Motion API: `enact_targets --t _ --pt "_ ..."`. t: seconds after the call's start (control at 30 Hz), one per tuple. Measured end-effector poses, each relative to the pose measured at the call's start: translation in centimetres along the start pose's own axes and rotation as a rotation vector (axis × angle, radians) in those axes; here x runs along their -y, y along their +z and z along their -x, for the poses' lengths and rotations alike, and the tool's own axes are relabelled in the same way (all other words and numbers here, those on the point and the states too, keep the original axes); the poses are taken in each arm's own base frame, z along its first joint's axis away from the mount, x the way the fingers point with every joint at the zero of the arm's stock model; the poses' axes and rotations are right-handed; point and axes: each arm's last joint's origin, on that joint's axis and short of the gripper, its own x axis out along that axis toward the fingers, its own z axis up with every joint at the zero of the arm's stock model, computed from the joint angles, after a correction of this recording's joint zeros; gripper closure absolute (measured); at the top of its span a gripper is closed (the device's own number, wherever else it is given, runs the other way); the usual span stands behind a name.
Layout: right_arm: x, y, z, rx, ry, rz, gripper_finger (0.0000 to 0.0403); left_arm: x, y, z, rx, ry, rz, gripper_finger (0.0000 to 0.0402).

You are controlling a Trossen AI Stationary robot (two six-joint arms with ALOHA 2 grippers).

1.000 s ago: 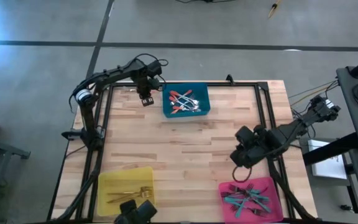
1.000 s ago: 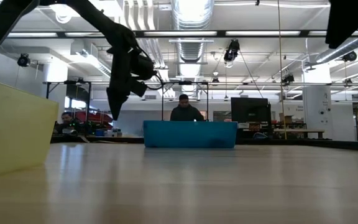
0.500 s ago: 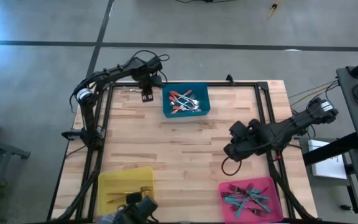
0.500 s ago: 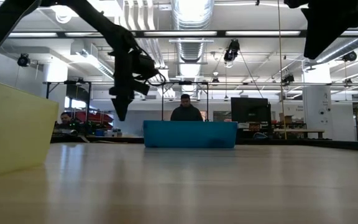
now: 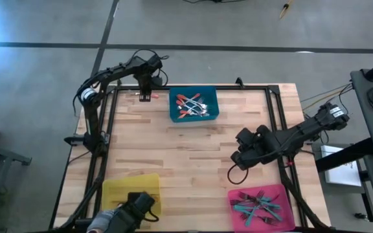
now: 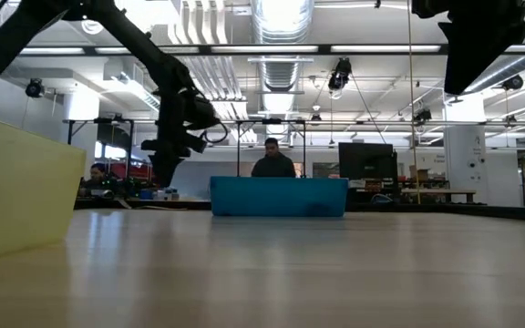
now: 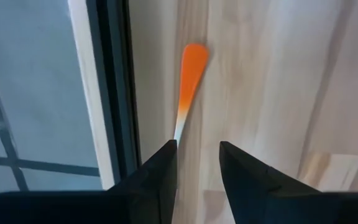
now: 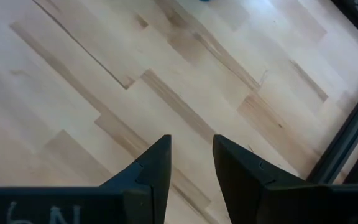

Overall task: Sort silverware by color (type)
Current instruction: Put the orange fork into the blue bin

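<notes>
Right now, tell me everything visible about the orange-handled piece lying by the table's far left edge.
The orange-handled utensil lies flat on the bare wooden table, alone, outside the blue bin and close beside the black frame rail at the table's edge. Its handle is a rounded, glossy orange paddle that fades to a pale, thin neck. In the wrist view the head is hidden behind the left gripper, whose open fingers hover over it. In the high view it shows as a small reddish sliver right of the gripper and a pale metal end left of it.
</notes>
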Motion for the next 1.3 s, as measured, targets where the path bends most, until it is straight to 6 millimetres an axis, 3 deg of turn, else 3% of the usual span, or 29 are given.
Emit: enact_targets --t 0.53,1.3 --pt "-1.3 -0.2 -1.3 -0.028 -0.045 0.025 0.0291 -0.6 0.1 -3.3 -0.067 -0.04 0.004 0.03" --pt "-1.5 -0.1 -1.3 -0.02 -0.025 -0.019 0.0291 -1.4 -0.1 -4.0 -0.039 -0.058 0.016 0.03"
